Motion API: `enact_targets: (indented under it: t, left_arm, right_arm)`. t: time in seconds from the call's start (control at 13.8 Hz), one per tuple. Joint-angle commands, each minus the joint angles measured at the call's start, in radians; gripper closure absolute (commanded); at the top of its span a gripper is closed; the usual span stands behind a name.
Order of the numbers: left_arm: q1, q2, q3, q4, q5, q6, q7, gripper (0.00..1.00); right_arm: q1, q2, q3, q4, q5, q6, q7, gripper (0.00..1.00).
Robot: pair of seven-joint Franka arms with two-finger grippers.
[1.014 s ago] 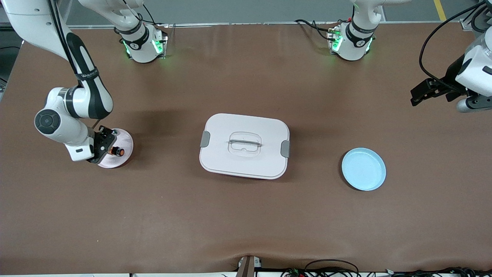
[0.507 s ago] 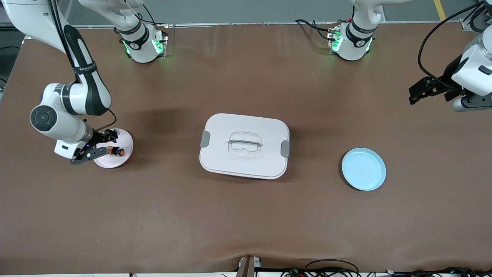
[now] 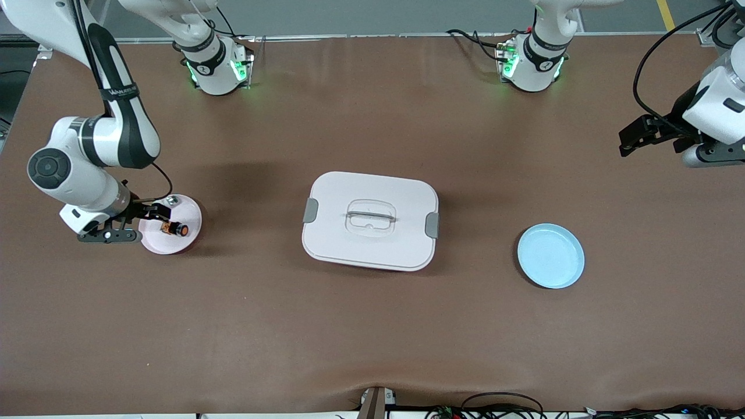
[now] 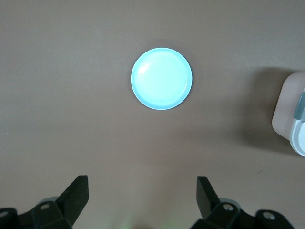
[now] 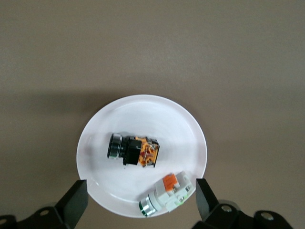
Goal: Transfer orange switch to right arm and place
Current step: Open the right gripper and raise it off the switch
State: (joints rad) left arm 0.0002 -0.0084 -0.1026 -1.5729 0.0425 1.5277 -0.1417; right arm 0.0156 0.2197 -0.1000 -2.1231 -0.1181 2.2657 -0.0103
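Fingers (image 5: 76, 200) of right gripper (image 5: 141, 202) spread wide, empty, above orange switch (image 5: 134, 150).

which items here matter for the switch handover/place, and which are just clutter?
Job:
- orange switch, lying on the pink plate
- right gripper, open, by that plate
- left gripper, open, waiting at its own table end

Lying about:
- silver-and-clear part, same plate
- white lidded box
- blue plate

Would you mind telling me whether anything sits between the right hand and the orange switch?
Nothing visible does. The open right hand hovers at the white plate's edge; the orange switch lies exposed on it, a silver-and-white part beside it.
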Motion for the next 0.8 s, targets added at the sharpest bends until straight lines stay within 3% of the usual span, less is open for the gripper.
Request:
enact_targets:
  t: [0.0,0.36,0.72]
  left_arm:
    - [0.003,-0.016,0.003,0.001,-0.015,-0.015,0.019,0.0]
    - [0.004,-0.018,0.003,0.002,-0.015,-0.02,0.016,0.0]
    - [0.003,-0.018,0.003,0.004,-0.015,-0.032,0.016,0.0]
  right_arm:
    - [0.021,-0.051,0.011,0.055,0.006,-0.174,0.024,0.0]
    - [0.024,-0.117,0.011,0.132,0.008,-0.279,0.026,0.0]
    - [0.043,-0.125,0.013,0.31,0.014,-0.377,0.027,0.0]
